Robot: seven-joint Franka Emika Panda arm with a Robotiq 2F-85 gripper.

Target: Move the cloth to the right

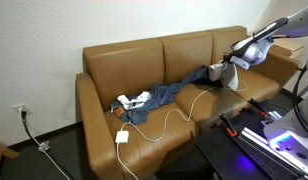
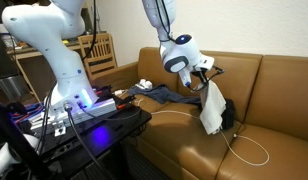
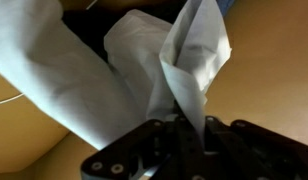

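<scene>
Pincer (image 2: 204, 76) is clamped on the top fold of the white cloth (image 2: 213, 108), which hangs at centre frame, clear of the brown bench (image 2: 284, 130). The carry step is in hand. The next move calls for sideways travel, then lowering and release. The wrist view is blurred, so the grip is possibly shallow.

White rounded arm links (image 2: 49, 40), blue glow at base (image 2: 82, 98), black tool (image 3: 187, 130).

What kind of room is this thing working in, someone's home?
Likely a living room or lounge: a brown leather sofa with denim clothes and a white charger on it, a wooden chair nearby.
</scene>
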